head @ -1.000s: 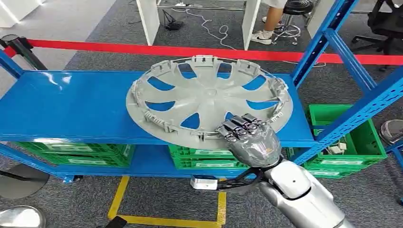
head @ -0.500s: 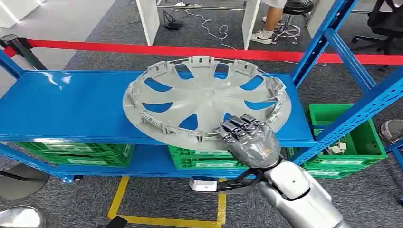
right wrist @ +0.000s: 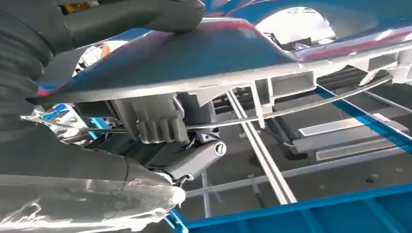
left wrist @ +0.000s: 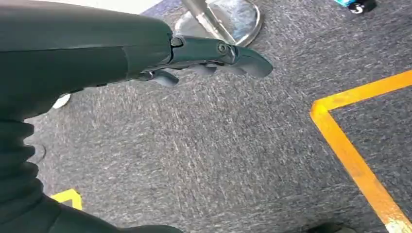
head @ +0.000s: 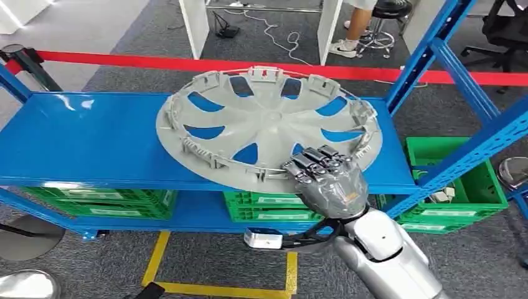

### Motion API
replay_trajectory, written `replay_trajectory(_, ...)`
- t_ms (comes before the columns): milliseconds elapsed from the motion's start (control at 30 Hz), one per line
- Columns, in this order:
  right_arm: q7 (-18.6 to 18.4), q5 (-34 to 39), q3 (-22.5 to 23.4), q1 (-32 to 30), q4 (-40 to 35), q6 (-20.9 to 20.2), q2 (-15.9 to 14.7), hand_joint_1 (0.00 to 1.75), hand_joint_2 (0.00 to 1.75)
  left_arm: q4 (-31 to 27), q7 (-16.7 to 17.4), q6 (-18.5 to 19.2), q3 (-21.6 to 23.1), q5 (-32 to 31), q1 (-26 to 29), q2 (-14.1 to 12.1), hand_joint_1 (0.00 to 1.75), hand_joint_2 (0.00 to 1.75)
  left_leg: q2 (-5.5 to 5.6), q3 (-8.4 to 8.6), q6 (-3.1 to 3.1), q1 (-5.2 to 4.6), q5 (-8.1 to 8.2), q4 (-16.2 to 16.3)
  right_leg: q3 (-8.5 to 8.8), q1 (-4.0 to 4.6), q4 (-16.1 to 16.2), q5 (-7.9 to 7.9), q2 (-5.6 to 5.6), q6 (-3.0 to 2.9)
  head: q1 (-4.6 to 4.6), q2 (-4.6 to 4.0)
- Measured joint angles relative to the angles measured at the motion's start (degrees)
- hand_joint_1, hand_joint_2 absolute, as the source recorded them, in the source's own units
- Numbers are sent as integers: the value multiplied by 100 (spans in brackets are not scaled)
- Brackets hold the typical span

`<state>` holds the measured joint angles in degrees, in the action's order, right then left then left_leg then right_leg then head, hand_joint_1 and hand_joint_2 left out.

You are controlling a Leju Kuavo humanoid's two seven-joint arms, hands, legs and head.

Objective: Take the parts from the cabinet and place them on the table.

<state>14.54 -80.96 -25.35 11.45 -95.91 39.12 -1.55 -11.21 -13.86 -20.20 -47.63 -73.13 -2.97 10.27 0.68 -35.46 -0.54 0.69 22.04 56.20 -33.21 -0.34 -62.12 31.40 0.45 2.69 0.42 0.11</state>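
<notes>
Over the last second the hubcap [head: 268, 128], gripped at its near rim by the right hand [head: 327, 180], has tilted up and shifted slightly left and away: its far edge now overlaps the red barrier tape [head: 124, 60], where earlier it sat just below it. The hand has risen a little with it, drawing closer to the shelf [head: 87, 140] edge.

The part was a grey plastic wheel cover [head: 269, 126] — round, its inner side up, with curved spokes, openings showing blue through them, and clip tabs and a thin wire ring round its rim. It sat tilted over the blue shelf [head: 81, 140], its near edge overhanging the shelf's front. I held that near rim in my right hand [head: 324, 177] — thumb on one face, fingers [right wrist: 160, 119] on the other.
</notes>
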Motion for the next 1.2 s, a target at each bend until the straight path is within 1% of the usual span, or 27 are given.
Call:
replay_trajectory(67, -4, 0, 11, -29, 4, 0, 0, 175, 175, 0, 13, -2, 2, -13, 5, 2, 0, 175, -3, -5, 0, 4, 0, 1, -414, -30, -955, 441, 0, 40, 2, 0)
replay_trajectory(100, -43, -2, 11, -46, 9, 0, -2, 175, 175, 0, 17, 0, 2, -26, 5, 0, 0, 175, -4, -7, 1, 10, 0, 3, -572, -36, -1299, 538, -1, 58, 9, 0)
replay_trajectory(133, -61, -2, 11, -61, 20, 0, -2, 175, 175, 0, 26, 0, 0, -44, 5, 0, 0, 175, -4, -6, 7, 24, -3, 4, -614, -49, -1385, 481, -2, 79, 6, 0)
replay_trajectory(200, -85, 4, 11, -64, 22, 0, -4, 175, 175, 0, 33, 0, 0, -50, 2, 2, 0, 175, -1, -7, 48, 63, -14, 11, -342, -88, -825, 55, -5, 125, 9, 0)
replay_trajectory(233, -101, 83, 11, -62, 26, 0, -4, 175, 175, 0, 70, 2, 2, -52, 2, 7, 0, 175, 6, -8, 99, 101, -13, 30, -33, -121, -228, -231, -14, 169, 4, 0)
replay_trajectory(267, -105, 146, 9, -54, 48, 0, -6, 175, 175, 0, 94, 9, 0, -57, 4, -6, 0, 175, 16, -15, 172, 97, -6, 59, 190, -158, 243, -278, -17, 253, 22, 0)
replay_trajectory(300, -116, 188, 0, -45, 72, 0, -7, 175, 175, 0, 114, 11, 0, -57, 2, -31, 0, 175, 29, -55, 222, 83, -26, 70, 288, -108, 270, -250, 40, 209, 68, 0)
replay_trajectory(333, -122, 225, 0, -63, 85, 2, -11, 175, 175, 0, 122, 15, 2, -57, 3, -15, 0, 175, 33, -51, 259, 64, -64, 74, 232, -114, 237, -272, 54, 103, 48, 0)
replay_trajectory(367, -129, 232, 0, -62, 107, 4, -22, 175, 175, 0, 127, 15, 0, -57, 8, -15, 0, 175, 41, -60, 294, 68, -99, 85, 198, -115, 226, -270, 52, 90, 50, 0)
replay_trajectory(433, -138, 236, 0, -91, 153, 2, -26, 175, 175, 2, 168, 20, 0, -57, 21, -17, 0, 175, 39, -94, 350, 90, -149, 64, 115, -93, 178, -322, 53, -27, 44, 0)
replay_trajectory(467, -144, 258, 0, -100, 172, 2, -26, 175, 175, 2, 175, 18, 0, -57, 15, -17, 0, 175, 10, -153, 363, 100, -11, 123, 70, -105, 188, -358, 39, -113, 31, 0)
replay_trajectory(500, -146, 262, 2, -113, 179, 2, -28, 175, 175, 2, 181, 18, 0, -57, 15, -17, 0, 175, -11, -251, 367, 88, 274, 380, 15, -98, 188, -399, 38, -178, 26, 0)
replay_trajectory(567, -144, 262, 4, -146, 186, 4, -28, 175, 175, 2, 181, 17, 0, -57, 14, -11, 0, 175, -11, -550, 375, 73, 838, 1265, -92, -64, 188, -474, 22, -272, 24, 0)
replay_trajectory(600, -133, 275, 4, -179, 199, 4, -30, 175, 175, 2, 181, 18, 0, -61, 13, -11, 0, 175, -11, -674, 364, 73, 1024, 1701, -143, -32, 187, -512, 10, -298, 28, 0)
replay_trajectory(633, -122, 297, 4, -208, 205, 2, -33, 175, 175, 2, 184, 18, 0, -59, 11, -11, 0, 175, -11, -687, 343, 64, 1046, 1883, -191, -7, 186, -550, 4, -311, 28, 0)
replay_trajectory(667, -111, 308, 4, -240, 208, 2, -37, 175, 175, 2, 186, 18, 0, -61, 12, -13, 0, 175, -10, -600, 314, 45, 965, 1839, -231, 14, 185, -579, 4, -315, 26, 0)
replay_trajectory(700, -101, 319, 4, -276, 208, 2, -44, 175, 175, 2, 186, 18, 0, -63, 11, -13, 0, 175, -10, -363, 253, 11, 766, 1519, -284, 38, 185, -624, 5, -312, 28, 0)
replay_trajectory(767, -72, 358, 20, -311, 208, 2, -46, 175, 175, 2, 195, 18, 0, -66, -2, -13, 0, 175, -9, 268, 112, -70, 477, 598, -340, 63, 185, -686, 14, -299, 26, 0)
replay_trajectory(800, -55, 385, 31, -335, 208, 4, -46, 175, 175, 2, 199, 18, 0, -68, -21, -31, 0, 175, -18, 482, 21, -107, 604, 238, -364, 62, 185, -711, 8, -281, 31, 0)
replay_trajectory(833, -44, 411, 42, -346, 208, 4, -50, 175, 175, 2, 201, 15, 0, -76, -28, -20, 0, 175, -22, 555, 42, -104, 582, 82, -385, 83, 183, -741, 2, -252, 42, 0)
replay_trajectory(933, 15, 479, 74, -422, 208, 4, -52, 175, 175, 2, 219, 13, 0, -79, -10, -13, 0, 175, -8, 489, 40, -139, 487, 59, -403, 44, 239, -887, -4, -136, 37, 0)
replay_trajectory(967, 22, 494, 94, -452, 208, 4, -59, 175, 175, 4, 221, 13, 0, -79, -2, 7, 0, 175, -35, 470, 21, -73, 404, -26, -447, 62, 230, -883, 1, -116, 24, 0)
replay_trajectory(1000, 42, 525, 122, -489, 208, 4, -66, 175, 175, 4, 232, 11, -4, -81, -12, -15, 0, 175, -50, 410, 6, -69, 337, -27, -537, 62, 120, -661, 1, -77, 35, 0)
replay_trajectory(1033, 74, 559, 153, -510, 210, 4, -70, 175, 175, 4, 236, 9, -4, -90, -16, -15, 0, 175, -53, 340, -31, -62, 295, -29, -627, 53, -186, -313, -3, -43, 61, 0)
replay_trajectory(1100, 129, 642, 212, -570, 210, 5, -72, 175, 175, 4, 249, 7, -4, -107, -13, 0, 0, 175, -54, 211, -35, -61, 188, -28, -808, 25, -1031, 262, -6, 3, 55, 0)
replay_trajectory(1133, 147, 688, 231, -597, 214, 4, -72, 175, 175, 4, 251, 7, -4, -109, -12, 0, 0, 175, -60, 137, -32, -61, 134, -21, -852, 25, -1345, 363, -8, 21, 68, 0)
replay_trajectory(1200, 188, 791, 282, -656, 232, 4, -72, 175, 175, 4, 251, 2, -4, -109, -13, 0, 0, 175, -63, -5, -11, -58, 19, -18, -661, 17, -1362, 74, -8, 42, 81, 0)
